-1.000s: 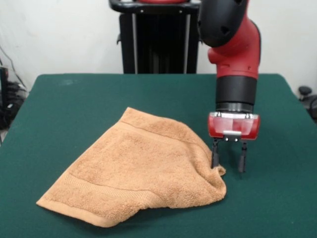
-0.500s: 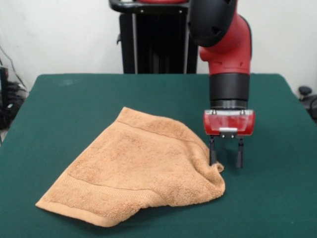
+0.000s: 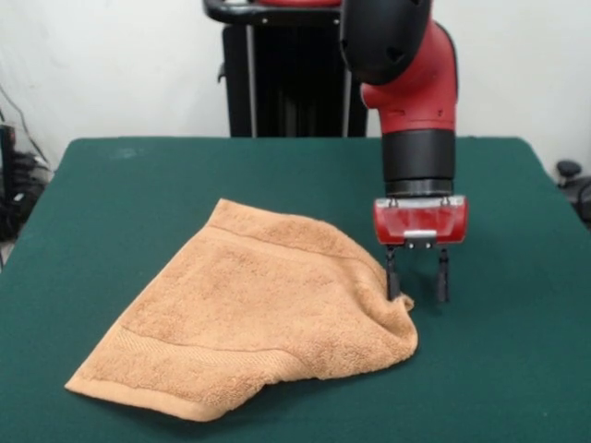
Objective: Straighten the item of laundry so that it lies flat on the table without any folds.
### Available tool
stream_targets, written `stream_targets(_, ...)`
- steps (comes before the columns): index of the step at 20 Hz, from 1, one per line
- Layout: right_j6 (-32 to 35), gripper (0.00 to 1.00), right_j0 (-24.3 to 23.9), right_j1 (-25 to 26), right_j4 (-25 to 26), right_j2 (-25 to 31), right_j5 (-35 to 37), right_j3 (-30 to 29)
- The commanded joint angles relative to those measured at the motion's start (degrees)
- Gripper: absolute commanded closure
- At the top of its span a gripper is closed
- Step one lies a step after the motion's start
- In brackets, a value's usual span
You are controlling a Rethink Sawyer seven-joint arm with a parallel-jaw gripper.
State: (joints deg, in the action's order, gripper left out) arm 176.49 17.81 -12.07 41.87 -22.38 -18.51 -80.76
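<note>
From my remote station, the front view shows a dark green counter [image 3: 120,203] filling the lower two-thirds of the scene. On its left and middle lies an orange-tan towel [image 3: 249,323], folded over on itself into a rough triangle rather than spread flat: one corner points toward the lower left near the counter's front edge, another points up toward the middle, and a third, bunched corner sits at the right. A ribbed band runs along the towel's lower left edge, and a second band shows just under its upper edge. Right of the towel's middle, the red and black arm [image 3: 411,83] comes down from the top, ending in a red block that carries my pincer [image 3: 416,275]. Its two thin dark fingers [image 3: 443,276] hang straight down and stand apart, with a clear gap of green counter showing between them, and nothing is held between them. The left finger is right against the towel's bunched right corner, where the cloth rises in a small peak beside its tip; the right finger stands clear of the cloth, over bare counter. The counter's right side carries nothing else.
</note>
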Motion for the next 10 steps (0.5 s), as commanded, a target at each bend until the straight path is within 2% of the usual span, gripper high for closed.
stream_targets(1,-1.7,0.0,3.6,6.4,3.3,6.5,4.5,-15.4)
stream_targets(4,-2.1,0.0,4.4,6.8,3.8,4.8,1.6,-17.1)
stream_targets(10,-5.7,0.0,5.2,11.4,3.1,0.4,-8.9,-17.8)
